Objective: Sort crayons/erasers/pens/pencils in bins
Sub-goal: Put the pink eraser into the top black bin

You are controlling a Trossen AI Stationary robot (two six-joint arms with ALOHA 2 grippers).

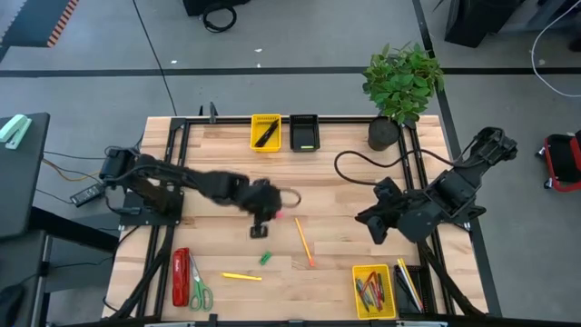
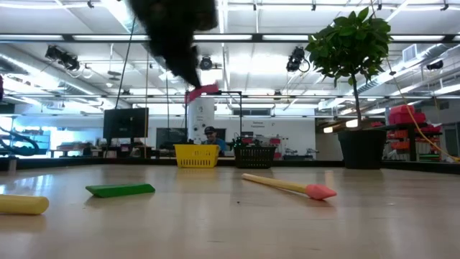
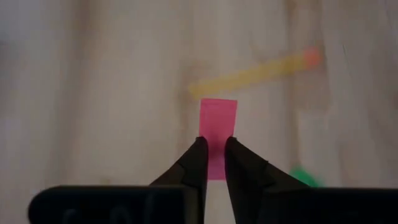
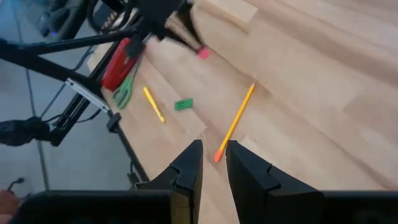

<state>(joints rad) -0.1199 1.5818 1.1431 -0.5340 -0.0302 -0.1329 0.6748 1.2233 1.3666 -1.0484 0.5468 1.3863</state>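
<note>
The left gripper pinches the pink eraser above the table. The right gripper waits, its fingers almost together, holding nothing.

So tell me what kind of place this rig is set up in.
Probably a robotics lab or workshop: a wooden table inside a black frame, monitors on benches behind it, and exposed ceiling lights and ducts overhead.

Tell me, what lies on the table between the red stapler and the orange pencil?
The yellow pencil and green eraser lie between the stapler and orange pencil, per the high view.
</note>
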